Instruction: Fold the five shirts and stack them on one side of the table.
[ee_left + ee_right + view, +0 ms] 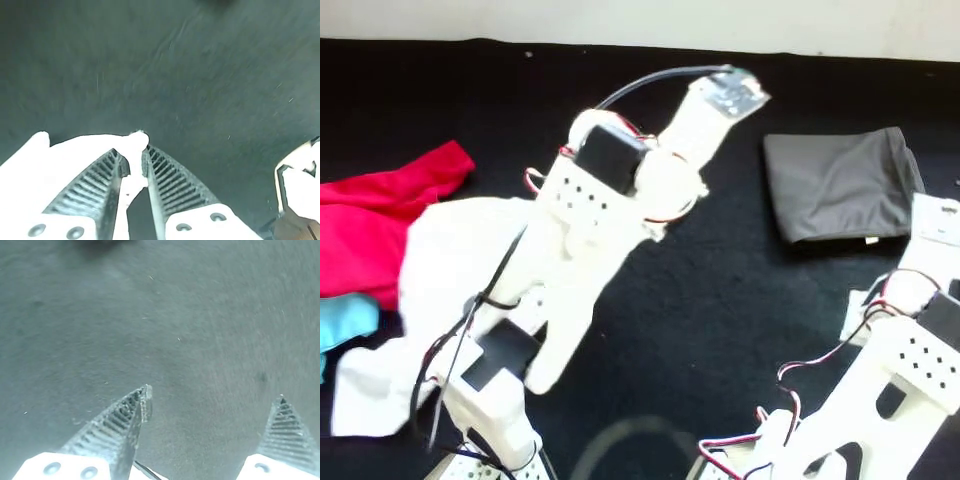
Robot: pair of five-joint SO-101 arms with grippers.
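Currently left gripper [136,150] is clamping white shirt [85,150] at its tips; the shallow pinch is risking slip-out. Right gripper [212,395] is hanging open.

Overhead view, wrist cameras close — probably downward

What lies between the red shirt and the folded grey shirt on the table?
In the high view, the white shirt lies next to the red shirt, the left arm over it; beyond that, bare black table up to the folded grey shirt.
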